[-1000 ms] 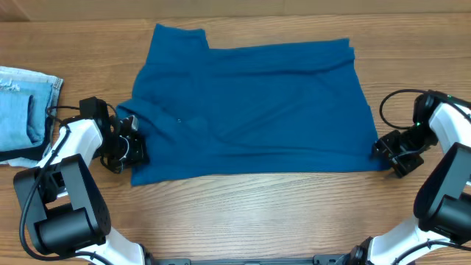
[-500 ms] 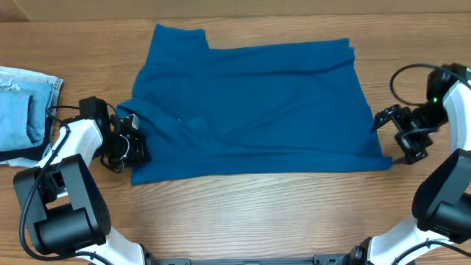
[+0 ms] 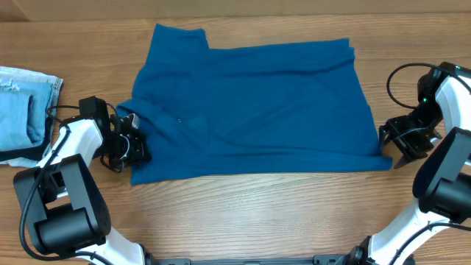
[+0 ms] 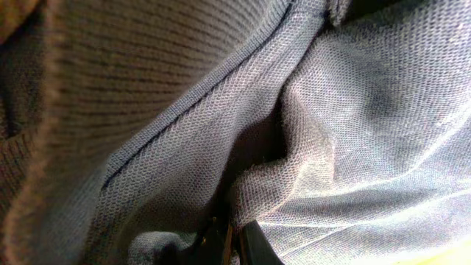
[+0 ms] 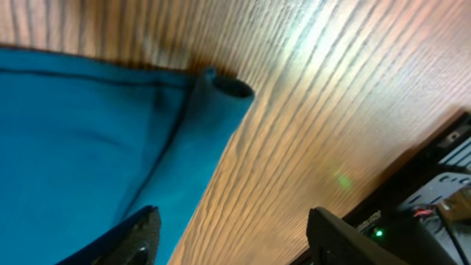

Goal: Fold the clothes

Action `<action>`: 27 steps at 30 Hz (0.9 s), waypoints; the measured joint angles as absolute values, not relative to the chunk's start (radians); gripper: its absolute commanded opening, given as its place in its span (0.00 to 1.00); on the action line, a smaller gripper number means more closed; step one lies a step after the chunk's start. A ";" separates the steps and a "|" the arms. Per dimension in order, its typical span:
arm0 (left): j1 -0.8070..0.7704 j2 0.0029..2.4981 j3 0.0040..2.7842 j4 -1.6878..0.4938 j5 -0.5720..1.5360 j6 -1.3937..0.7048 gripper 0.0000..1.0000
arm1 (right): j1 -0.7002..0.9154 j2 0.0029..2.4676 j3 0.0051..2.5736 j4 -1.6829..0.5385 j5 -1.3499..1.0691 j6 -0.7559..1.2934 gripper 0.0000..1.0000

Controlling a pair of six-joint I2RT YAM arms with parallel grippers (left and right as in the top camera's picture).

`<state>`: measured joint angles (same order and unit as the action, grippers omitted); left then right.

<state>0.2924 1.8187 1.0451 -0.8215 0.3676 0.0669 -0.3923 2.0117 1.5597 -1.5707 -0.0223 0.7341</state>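
Teal-blue shirt [image 3: 257, 103] is laid flat on the table [image 3: 243, 213], its left edge pinched by the closed left gripper [image 3: 131, 147]. The right gripper [image 3: 392, 147] — swung away a moment ago — has been brought back beside the lower right corner, jaws spread, nothing held; a grasp there seems needed before folding.

shirt [image 3: 250, 110]: soft matt knit cloth, kinda ribbed | table [image 3: 243, 213]: grainy wood, bit of shine | jeans [image 3: 18, 110]: pale faded denim, matt

Shirt [image 3: 250, 110] on table [image 3: 243, 213], denim stack [image 3: 26, 110] far left
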 measured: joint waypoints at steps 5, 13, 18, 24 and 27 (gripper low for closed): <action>0.292 1.819 1.045 -0.814 0.374 0.067 0.04 | -0.392 2.012 1.554 -1.562 0.012 0.744 0.63; 0.292 1.819 1.045 -0.811 0.375 0.067 0.04 | -0.392 2.014 1.423 -1.431 0.014 0.748 0.62; 0.292 1.819 1.045 -0.811 0.375 0.067 0.04 | -0.392 2.014 1.401 -1.373 0.014 0.755 0.60; 0.292 1.819 1.045 -0.811 0.375 0.067 0.04 | -0.392 2.016 1.369 -1.327 0.009 0.767 0.40; 0.292 1.819 1.045 -0.811 0.375 0.067 0.05 | -0.392 2.016 1.367 -1.330 0.006 0.774 0.15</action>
